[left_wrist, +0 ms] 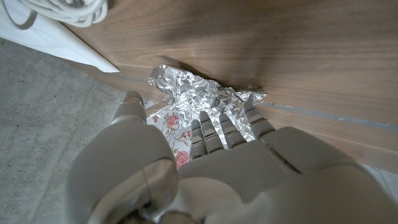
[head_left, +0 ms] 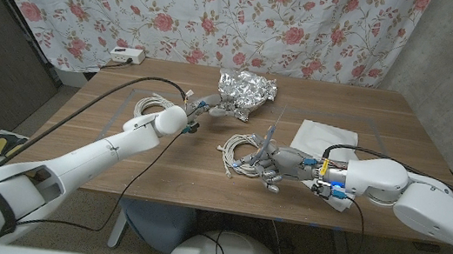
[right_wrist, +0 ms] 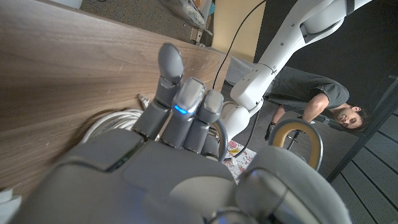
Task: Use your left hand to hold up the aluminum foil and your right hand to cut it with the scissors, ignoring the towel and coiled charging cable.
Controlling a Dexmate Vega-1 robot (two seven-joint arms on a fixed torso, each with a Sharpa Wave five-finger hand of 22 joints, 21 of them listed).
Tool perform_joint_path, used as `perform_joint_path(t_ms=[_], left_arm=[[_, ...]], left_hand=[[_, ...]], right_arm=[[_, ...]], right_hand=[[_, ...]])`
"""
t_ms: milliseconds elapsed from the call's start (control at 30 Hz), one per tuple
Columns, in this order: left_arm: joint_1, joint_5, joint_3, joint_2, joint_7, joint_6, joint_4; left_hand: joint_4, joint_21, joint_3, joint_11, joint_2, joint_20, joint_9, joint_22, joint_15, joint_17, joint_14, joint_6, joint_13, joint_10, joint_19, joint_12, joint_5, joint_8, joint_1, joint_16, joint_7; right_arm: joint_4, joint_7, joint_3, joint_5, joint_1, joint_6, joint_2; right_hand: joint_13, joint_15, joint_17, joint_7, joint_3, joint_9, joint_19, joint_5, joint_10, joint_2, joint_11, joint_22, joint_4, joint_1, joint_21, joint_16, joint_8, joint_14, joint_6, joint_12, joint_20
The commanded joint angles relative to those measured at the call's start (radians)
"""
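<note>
Nearest to me in the head view, both arms reach in from the bottom corners. My right hand [head_left: 279,162] grips the scissors [head_left: 271,135], blades pointing up and away, above the coiled charging cable [head_left: 242,154]; in the right wrist view its fingers [right_wrist: 180,106] are curled around a handle loop [right_wrist: 298,140]. The white towel [head_left: 320,138] lies just beside that hand, toward the table's far side.

My left hand [head_left: 206,104] is at the near edge of the crumpled aluminum foil [head_left: 247,89], which sits on the table [head_left: 403,115] near its far edge. In the left wrist view its fingers [left_wrist: 214,127] lie spread against the foil [left_wrist: 199,93], thumb apart, and I cannot tell whether they have any of it pinched.

I judge the step in hand to be taking hold of the foil; the cut has not begun. Next I need a firm pinch on an edge and a lift clear of the wood, then I must carry the scissors across from well apart, blades opened, to meet the raised sheet.
</note>
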Motion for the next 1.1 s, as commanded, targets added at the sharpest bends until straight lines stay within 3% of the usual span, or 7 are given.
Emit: perform_joint_path(t_ms=[33, 233, 400, 700, 1100], left_arm=[[0.015, 0.008, -0.004, 0.013, 0.014, 0.016, -0.036], [0.031, 0.004, -0.017, 0.028, 0.021, 0.024, -0.064], [0.053, 0.013, -0.032, 0.044, 0.053, 0.013, -0.093], [0.076, 0.036, -0.058, 0.061, 0.100, -0.001, -0.126], [0.019, 0.073, -0.032, 0.041, 0.057, 0.006, -0.085]], left_hand=[[0.004, 0.006, 0.005, 0.002, 0.002, 0.004, 0.005, 0.002, 0.012, 0.001, 0.002, -0.001, 0.005, -0.006, 0.002, -0.001, 0.001, -0.004, 0.001, -0.001, -0.011], [0.003, 0.003, 0.004, 0.004, -0.002, 0.010, 0.005, 0.003, 0.020, 0.002, -0.013, -0.011, 0.006, -0.020, -0.002, -0.008, 0.000, -0.013, -0.001, -0.011, -0.017], [0.001, -0.001, 0.006, 0.003, -0.004, 0.018, 0.005, 0.003, 0.047, 0.002, -0.044, -0.016, 0.007, -0.030, -0.008, -0.014, 0.000, -0.020, 0.000, -0.027, -0.036], [-0.003, -0.006, 0.010, 0.013, -0.006, 0.019, 0.005, 0.004, 0.050, 0.002, -0.067, -0.034, 0.009, -0.063, -0.017, -0.030, 0.000, -0.033, 0.006, -0.036, -0.060], [-0.005, -0.013, 0.011, 0.028, -0.007, 0.021, 0.005, 0.003, 0.044, 0.000, -0.101, -0.038, 0.006, -0.091, -0.035, -0.045, 0.000, -0.039, 0.010, -0.046, -0.078]], right_arm=[[-0.006, -0.007, 0.003, 0.000, -0.010, 0.003, -0.005], [-0.004, -0.004, 0.003, 0.002, -0.011, 0.004, -0.004], [-0.003, 0.001, 0.000, 0.000, -0.006, 0.004, 0.000], [-0.005, 0.004, -0.009, -0.003, 0.006, -0.011, 0.008], [-0.004, -0.001, -0.012, -0.003, 0.003, -0.008, 0.013]], right_hand=[[0.003, -0.019, 0.003, 0.096, 0.002, 0.004, -0.003, -0.001, 0.004, 0.005, -0.003, 0.005, 0.004, 0.009, 0.012, -0.001, -0.002, 0.002, 0.092, -0.002, -0.011], [0.004, -0.019, 0.003, 0.094, 0.003, 0.005, -0.003, -0.004, 0.003, 0.010, -0.002, -0.005, 0.004, 0.013, 0.011, -0.001, -0.002, 0.003, 0.095, -0.001, -0.012], [0.002, -0.019, 0.003, 0.093, 0.004, 0.005, -0.003, -0.005, 0.007, 0.013, -0.003, -0.007, 0.004, 0.015, 0.011, -0.001, -0.001, 0.003, 0.098, -0.002, -0.013], [0.002, -0.019, 0.003, 0.091, 0.003, 0.006, -0.005, -0.011, 0.008, 0.019, -0.002, -0.012, 0.003, 0.021, 0.017, -0.001, -0.001, 0.004, 0.101, -0.002, -0.013], [0.006, -0.019, 0.003, 0.092, 0.002, 0.007, -0.008, -0.016, 0.008, 0.022, -0.006, -0.008, 0.003, 0.026, 0.026, -0.001, -0.002, 0.006, 0.103, 0.000, -0.013]])
